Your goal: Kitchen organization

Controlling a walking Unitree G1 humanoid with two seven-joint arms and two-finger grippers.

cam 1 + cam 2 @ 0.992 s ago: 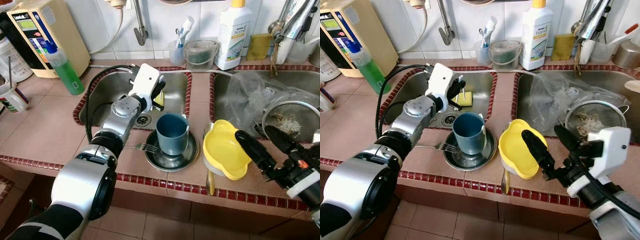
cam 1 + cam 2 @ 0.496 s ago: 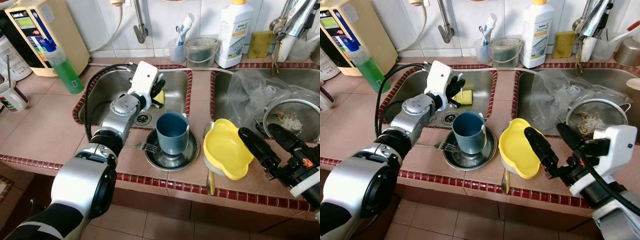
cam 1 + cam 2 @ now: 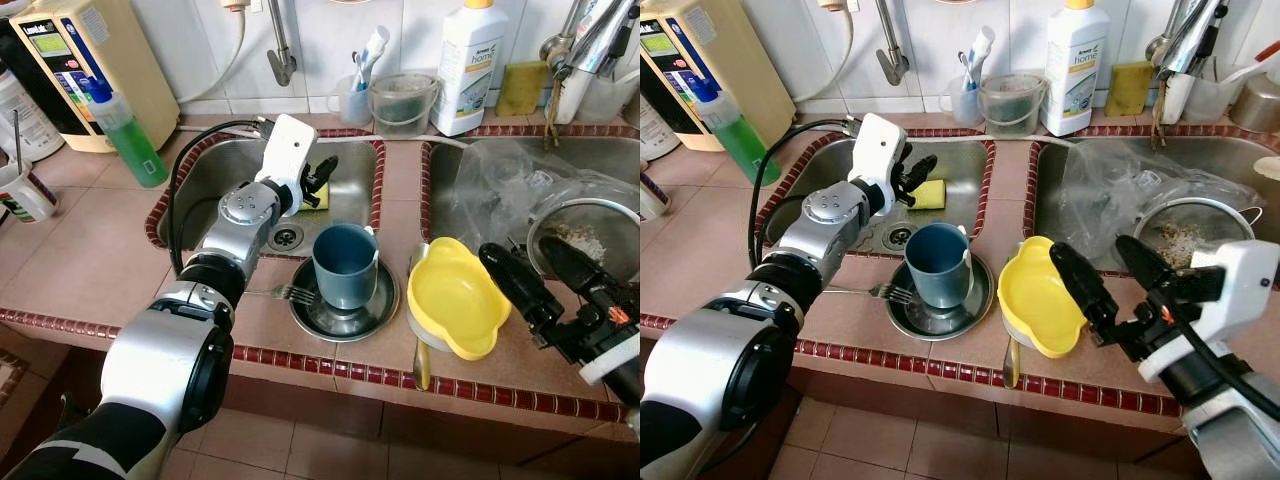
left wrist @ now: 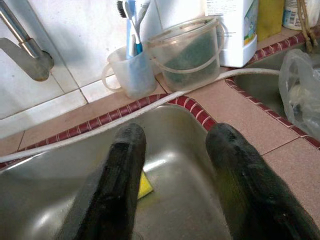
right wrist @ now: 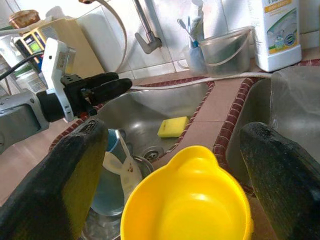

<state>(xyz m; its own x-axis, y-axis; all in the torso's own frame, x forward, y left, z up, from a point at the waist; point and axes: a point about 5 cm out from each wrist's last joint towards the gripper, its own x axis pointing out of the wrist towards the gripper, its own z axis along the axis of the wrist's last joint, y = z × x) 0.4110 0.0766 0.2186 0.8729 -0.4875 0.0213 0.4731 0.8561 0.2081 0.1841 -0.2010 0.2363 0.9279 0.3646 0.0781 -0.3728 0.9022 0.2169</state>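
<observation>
The left arm is being stretched out over the left sink, with its wrist bent so the left claw is pointing across the bowl. Its two black fingers are being held apart, and nothing is being gripped between them. A yellow sponge is lying in the sink just beside the fingertips, not touched by them.

The right arm is being held low at the front of the desk, with its wrist angled toward the middle. The right claw is being kept wide open, and nothing is being held by it. A yellow bowl is sitting on the desk between the two sinks, just beside the nearer finger of this claw.

A blue cup is standing upright on a metal plate, and a fork is resting on the plate's edge. A strainer is sitting in the right sink beside a clear plastic bag.
</observation>
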